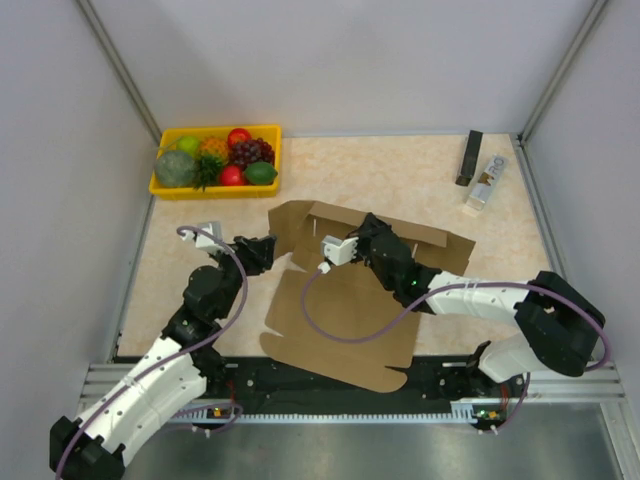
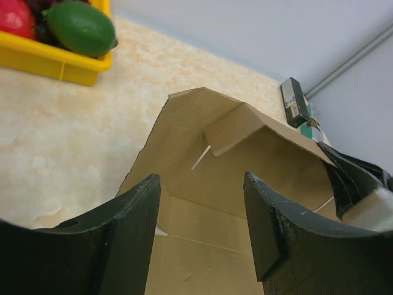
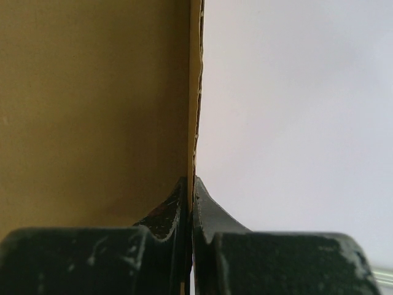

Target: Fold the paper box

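Observation:
The paper box (image 1: 340,320) is a brown cardboard sheet lying flat mid-table, with its far wall and a side flap (image 1: 300,225) raised. My right gripper (image 1: 364,228) is shut on the top edge of that raised far wall. In the right wrist view the cardboard edge (image 3: 194,92) runs straight up from between the closed fingertips (image 3: 184,200). My left gripper (image 1: 270,251) stands open at the box's left edge. In the left wrist view its fingers (image 2: 132,233) straddle the cardboard panel (image 2: 202,215) without gripping it, and the raised corner (image 2: 202,117) stands beyond.
A yellow tray (image 1: 213,190) of fruit sits at the back left, also showing at the top left of the left wrist view (image 2: 55,61). A black bar (image 1: 469,158) and a small white box (image 1: 485,183) lie at the back right. Grey walls enclose the table.

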{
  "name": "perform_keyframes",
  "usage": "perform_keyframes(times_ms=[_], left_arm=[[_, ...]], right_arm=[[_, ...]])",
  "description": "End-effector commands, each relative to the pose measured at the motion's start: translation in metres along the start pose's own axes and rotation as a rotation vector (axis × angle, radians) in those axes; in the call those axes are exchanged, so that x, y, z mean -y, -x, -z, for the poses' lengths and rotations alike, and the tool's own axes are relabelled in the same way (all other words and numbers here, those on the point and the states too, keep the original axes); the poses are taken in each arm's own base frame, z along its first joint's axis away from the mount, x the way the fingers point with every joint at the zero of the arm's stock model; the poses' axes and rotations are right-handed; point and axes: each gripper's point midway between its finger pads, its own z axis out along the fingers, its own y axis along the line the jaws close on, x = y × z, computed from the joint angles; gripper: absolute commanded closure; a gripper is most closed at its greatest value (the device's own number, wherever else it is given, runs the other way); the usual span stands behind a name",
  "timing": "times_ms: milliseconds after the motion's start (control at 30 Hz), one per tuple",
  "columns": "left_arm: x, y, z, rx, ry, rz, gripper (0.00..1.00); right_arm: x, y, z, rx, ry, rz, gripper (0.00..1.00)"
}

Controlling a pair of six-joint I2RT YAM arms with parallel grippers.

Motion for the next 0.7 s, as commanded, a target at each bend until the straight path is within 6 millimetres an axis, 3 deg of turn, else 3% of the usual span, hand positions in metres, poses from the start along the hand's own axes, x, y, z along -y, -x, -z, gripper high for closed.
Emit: perform_keyframes(times_ms=[0,233,367,500,667], left_arm=[[-0.015,0.01,-0.004,-0.031,0.132,0.103,0.37],[-0.042,0.055,-0.013,0.062,0.198,0.185,0.4],[-0.058,0.063,-0.016,0.095,0.237,0.214,0.44],[-0.067,0.041,-0.026,0.048,0.228,0.232,0.5],[-0.096,0.007,-0.039,-0.032,0.31,0.209,0.48]], right_arm=[[0.02,0.023,0.008,0.067,-0.102,0.038,1.0],[0.011,0.035,0.014,0.054,-0.149,0.138,1.0],[0.006,0.035,0.016,0.056,-0.196,0.139,1.0],[-0.01,0.036,0.017,0.066,-0.191,0.166,1.0],[-0.016,0.045,0.021,0.091,-0.182,0.181,1.0]])
